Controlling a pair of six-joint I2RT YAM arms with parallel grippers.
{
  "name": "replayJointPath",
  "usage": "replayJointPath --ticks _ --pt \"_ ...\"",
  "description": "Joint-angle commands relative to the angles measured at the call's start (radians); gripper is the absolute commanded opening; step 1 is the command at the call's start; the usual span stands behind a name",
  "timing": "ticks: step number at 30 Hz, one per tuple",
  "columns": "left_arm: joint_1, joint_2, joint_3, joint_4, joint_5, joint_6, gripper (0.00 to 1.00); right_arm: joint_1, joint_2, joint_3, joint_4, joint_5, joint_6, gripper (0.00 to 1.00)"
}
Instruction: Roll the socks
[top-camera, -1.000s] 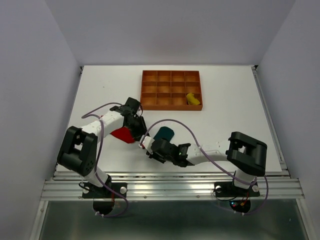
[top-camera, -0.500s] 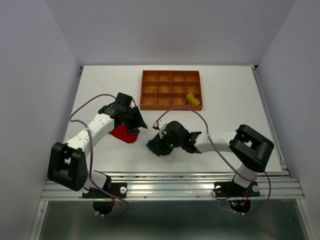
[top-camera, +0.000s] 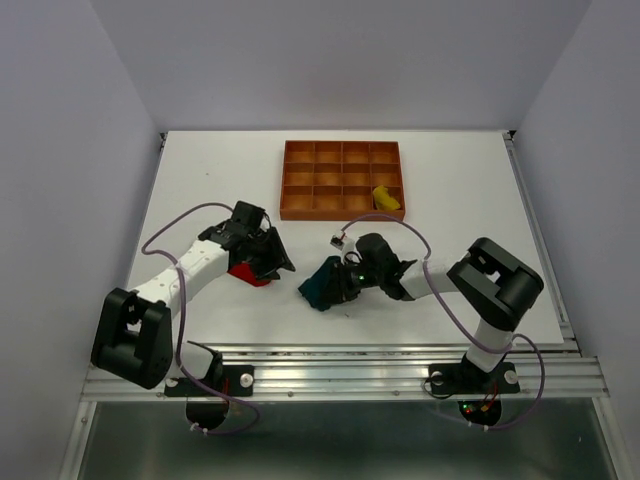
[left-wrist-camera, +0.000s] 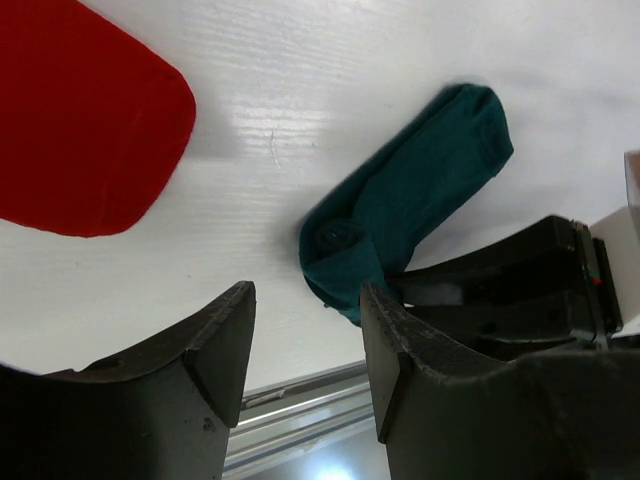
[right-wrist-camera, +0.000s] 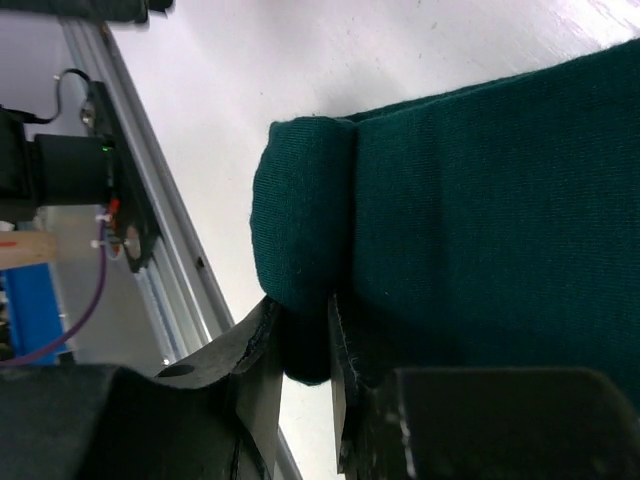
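Note:
A dark teal sock (top-camera: 320, 284) lies in front of the middle of the table, its near end folded into a small roll (left-wrist-camera: 335, 245). My right gripper (top-camera: 338, 283) is shut on that rolled end, which is pinched between its fingers (right-wrist-camera: 300, 322). The rest of the teal sock (right-wrist-camera: 480, 190) stretches flat away from the grip. A red sock (top-camera: 246, 273) lies to the left, partly under my left gripper (top-camera: 280, 263). That gripper (left-wrist-camera: 305, 300) is open and empty, hovering between the red sock (left-wrist-camera: 80, 120) and the teal one. A yellow sock (top-camera: 383, 198) sits bundled in the tray.
The orange-brown gridded tray (top-camera: 342, 212) stands at the back centre, the yellow bundle in its front right compartment. The table's front rail (top-camera: 340, 358) runs in front of the teal sock. My right gripper's black body (left-wrist-camera: 500, 290) lies close to the left fingers.
My right wrist has swung up and to the right, staying shut on the teal sock's end as it bunched. My left gripper has opened wider and risen slightly over the red sock.

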Motion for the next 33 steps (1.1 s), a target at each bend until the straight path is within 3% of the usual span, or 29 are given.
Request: replayJointPath --ticks 1,17,33 --pt "-0.044 -0.005 -0.04 0.086 0.062 0.002 0.57 -0.022 0.043 -0.05 0.107 -0.089 0.122 0.01" --pt "-0.166 0.13 -0.032 0.157 0.062 -0.027 0.56 -0.105 0.154 -0.131 0.342 -0.147 0.317 0.01" --pt "-0.2 0.227 -0.017 0.175 0.043 -0.035 0.51 -0.132 0.207 -0.135 0.373 -0.153 0.374 0.03"
